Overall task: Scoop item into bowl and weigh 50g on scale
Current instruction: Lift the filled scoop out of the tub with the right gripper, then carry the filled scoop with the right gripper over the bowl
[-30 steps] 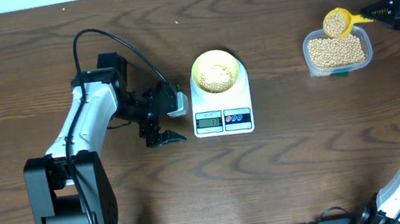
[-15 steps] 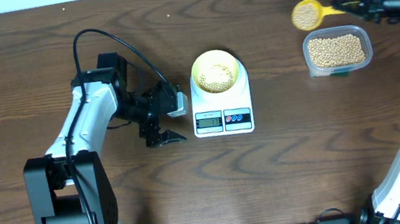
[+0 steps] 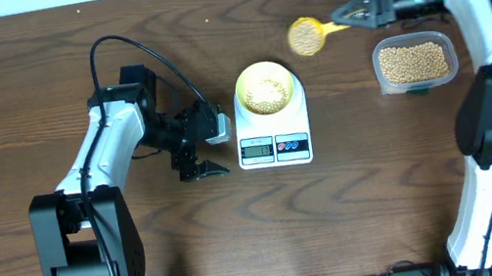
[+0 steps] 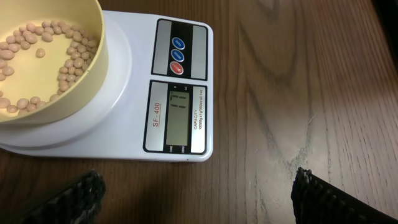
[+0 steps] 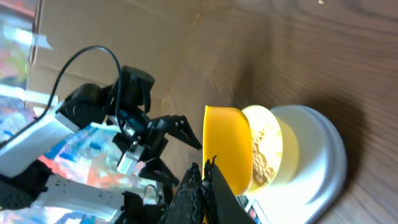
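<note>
Yellow scoop (image 3: 323, 29) of soybeans (image 3: 306, 37) is gripped at its handle by the closed right gripper (image 3: 345, 15) upper right of centre, short of the bowl (image 3: 266, 87) on the scale (image 3: 275, 148); left gripper (image 3: 200, 157) is spread wide, empty; tipped early or fully, soybeans could be spilled or 50g overshot.

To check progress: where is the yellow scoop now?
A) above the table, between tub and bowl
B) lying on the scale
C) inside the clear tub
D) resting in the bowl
A: the right end effector holds the yellow scoop over the table, between the clear tub and the bowl.
</note>
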Tool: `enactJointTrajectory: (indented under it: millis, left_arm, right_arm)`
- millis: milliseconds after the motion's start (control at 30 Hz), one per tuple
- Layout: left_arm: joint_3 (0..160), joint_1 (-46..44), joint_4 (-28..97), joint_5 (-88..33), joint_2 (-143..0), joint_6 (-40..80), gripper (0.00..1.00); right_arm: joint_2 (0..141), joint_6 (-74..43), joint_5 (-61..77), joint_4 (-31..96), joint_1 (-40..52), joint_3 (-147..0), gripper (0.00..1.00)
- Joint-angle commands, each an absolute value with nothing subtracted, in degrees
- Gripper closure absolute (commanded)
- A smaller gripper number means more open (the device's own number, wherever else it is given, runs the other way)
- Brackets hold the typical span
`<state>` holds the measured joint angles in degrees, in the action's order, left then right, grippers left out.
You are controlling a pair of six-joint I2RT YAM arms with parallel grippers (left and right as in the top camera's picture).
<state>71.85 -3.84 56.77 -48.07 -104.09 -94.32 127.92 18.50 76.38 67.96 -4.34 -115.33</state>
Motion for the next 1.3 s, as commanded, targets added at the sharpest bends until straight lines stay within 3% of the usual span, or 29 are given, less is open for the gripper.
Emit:
enactJointTrajectory:
  millis: [0,867,1100,1267]
  left_arm:
    - [71.72,-3.70,57.08,-48.40,-103.74,-94.85,0.02]
    - [71.72,-3.70,57.08,-48.40,-103.74,-94.85,0.02]
    - [71.72,-3.70,57.08,-48.40,-103.74,-94.85,0.02]
    - [71.72,-3.70,57.08,-48.40,-103.74,-94.85,0.02]
  right_arm:
    - [128.60,16.05,78.81,65.39,-1.54,-115.07,0.99]
    - [128.60,16.36,72.95,56.12,4.01,-115.07,0.99]
    - [128.60,17.37,61.36,56.16,5.17,-115.07,0.99]
    - [128.60,20.40,61.12,56.14,5.96,-115.07,0.99]
